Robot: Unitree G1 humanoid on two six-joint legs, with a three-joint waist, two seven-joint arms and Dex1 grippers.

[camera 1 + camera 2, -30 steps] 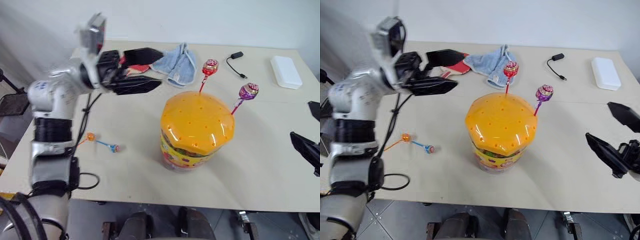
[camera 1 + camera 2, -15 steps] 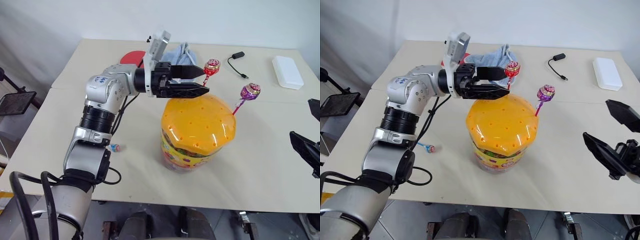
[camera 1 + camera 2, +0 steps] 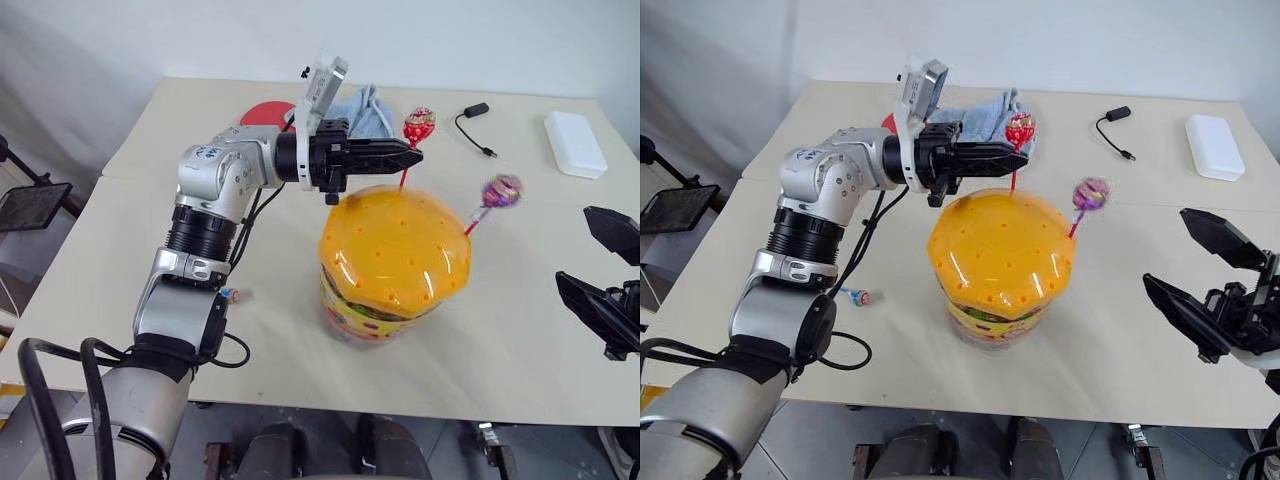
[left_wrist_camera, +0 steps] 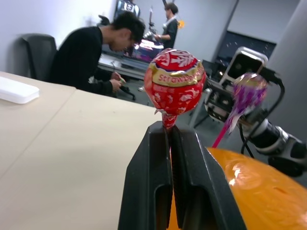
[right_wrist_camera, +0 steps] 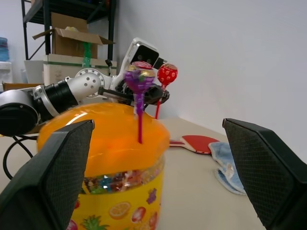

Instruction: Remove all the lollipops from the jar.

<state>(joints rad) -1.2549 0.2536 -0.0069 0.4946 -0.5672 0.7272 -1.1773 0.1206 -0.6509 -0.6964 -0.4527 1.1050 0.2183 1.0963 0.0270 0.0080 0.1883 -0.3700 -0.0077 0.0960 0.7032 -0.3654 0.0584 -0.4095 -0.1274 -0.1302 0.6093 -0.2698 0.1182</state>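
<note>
The jar (image 3: 395, 265), a clear tub with a domed orange lid and a yellow label, stands mid-table. A red lollipop (image 3: 419, 122) sticks up from the lid's far side. My left gripper (image 3: 416, 155) is shut on its stick just under the candy ball, and the left wrist view shows the fingers (image 4: 153, 167) pinching the stick. A purple lollipop (image 3: 500, 190) stands tilted on the lid's right edge. Another lollipop (image 3: 862, 297) lies on the table left of the jar, partly behind my left arm. My right gripper (image 3: 1163, 248) hovers open to the jar's right, holding nothing.
A blue cloth (image 3: 365, 105) and a red paddle (image 3: 262, 112) lie behind my left arm. A black cable (image 3: 475, 125) and a white box (image 3: 572, 143) sit at the back right. In the left wrist view, people sit at desks beyond the table.
My left arm swung right from the table's left side to the red lollipop, and its fingers closed on the stick. The purple lollipop now looks blurred. My right gripper edged left.
</note>
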